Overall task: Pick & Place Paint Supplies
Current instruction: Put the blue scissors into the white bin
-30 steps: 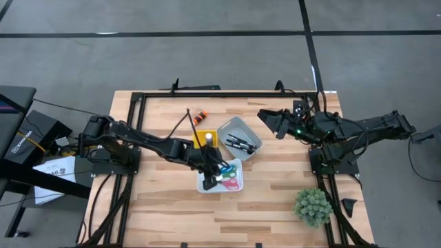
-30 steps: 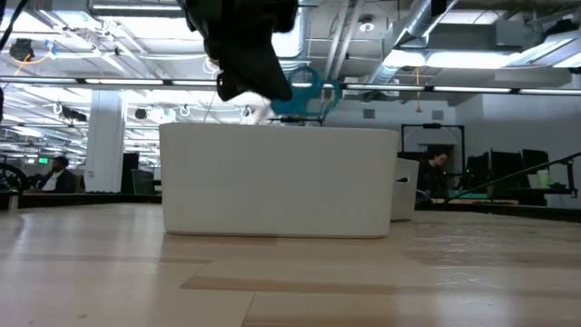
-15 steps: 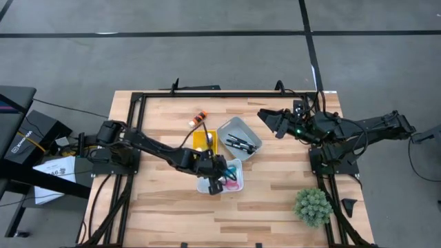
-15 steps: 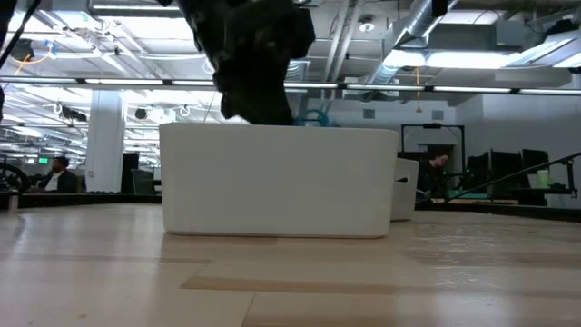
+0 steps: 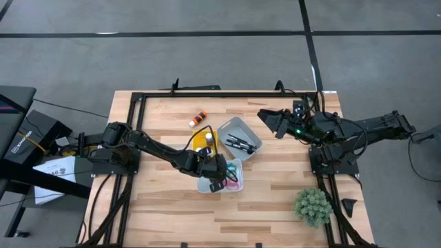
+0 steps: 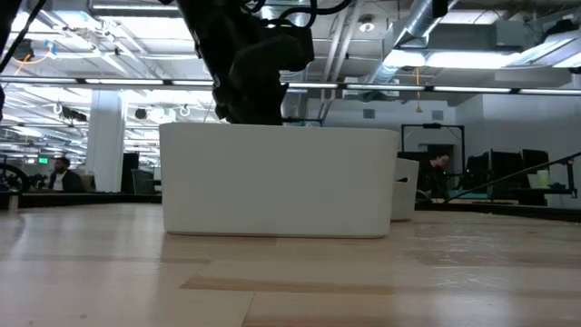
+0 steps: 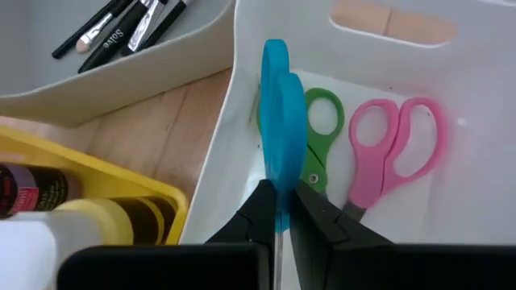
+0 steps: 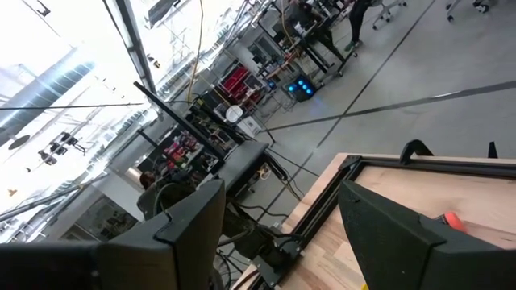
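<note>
My left gripper (image 5: 219, 178) reaches down into the white bin (image 5: 234, 184) at mid-table, shut on blue-handled scissors (image 7: 280, 137). On the bin's floor (image 7: 451, 201) lie green-handled scissors (image 7: 321, 121) and pink-handled scissors (image 7: 389, 153). Beside it stand a grey tray (image 5: 241, 128) with dark paintbrushes (image 7: 121, 26) and a yellow bin (image 5: 200, 139) with paint bottles (image 7: 32, 193). An orange bottle (image 5: 199, 116) lies on the table farther back. My right gripper (image 5: 265, 118) waits raised at the far right, open. My left gripper pinches the blue scissors just behind the handle loops (image 7: 279, 193) between its two fingers (image 7: 260, 208). It comes slanting down from the table's left. The scissors stand edge-on with the handles ahead of the fingers, inside the bin. Whether they touch the bin's floor I cannot tell.
A fuzzy green ball-shaped plant (image 5: 312, 205) sits near the table's front right corner. A black frame (image 5: 138, 96) runs along the table's edges. In the low view the white bin's wall (image 6: 281, 182) hides its contents, with the left arm (image 6: 254, 64) above it.
My left gripper has gone down and toward the table's near edge, tipping more steeply downward, into the white bin. The blue scissors, which showed above the bin's rim in the low view, have sunk behind its wall.
</note>
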You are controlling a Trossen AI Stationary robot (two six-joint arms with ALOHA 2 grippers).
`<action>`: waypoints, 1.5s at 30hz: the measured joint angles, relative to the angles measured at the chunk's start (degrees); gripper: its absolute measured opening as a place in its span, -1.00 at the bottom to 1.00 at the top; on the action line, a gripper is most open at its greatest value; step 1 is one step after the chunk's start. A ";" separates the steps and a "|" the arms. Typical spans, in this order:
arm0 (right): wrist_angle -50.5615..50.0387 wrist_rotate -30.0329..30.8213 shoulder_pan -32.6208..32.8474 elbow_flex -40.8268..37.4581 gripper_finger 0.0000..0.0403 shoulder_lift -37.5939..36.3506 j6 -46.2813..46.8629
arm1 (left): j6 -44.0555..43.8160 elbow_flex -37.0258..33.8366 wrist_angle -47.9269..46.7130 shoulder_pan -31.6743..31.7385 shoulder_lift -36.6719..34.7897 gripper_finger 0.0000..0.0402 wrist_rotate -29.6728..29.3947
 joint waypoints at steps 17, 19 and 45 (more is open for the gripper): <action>-0.47 1.50 -0.09 0.00 0.19 -0.01 -0.01 | -0.90 0.03 0.61 -0.20 2.19 -0.95 2.78; -0.49 1.50 -0.09 0.00 0.19 0.00 -0.01 | -0.84 0.03 -0.08 -0.17 2.58 -0.95 3.25; -0.49 1.51 -0.09 0.00 0.19 -0.02 -0.08 | 0.83 -0.02 1.97 1.70 2.82 -0.96 4.70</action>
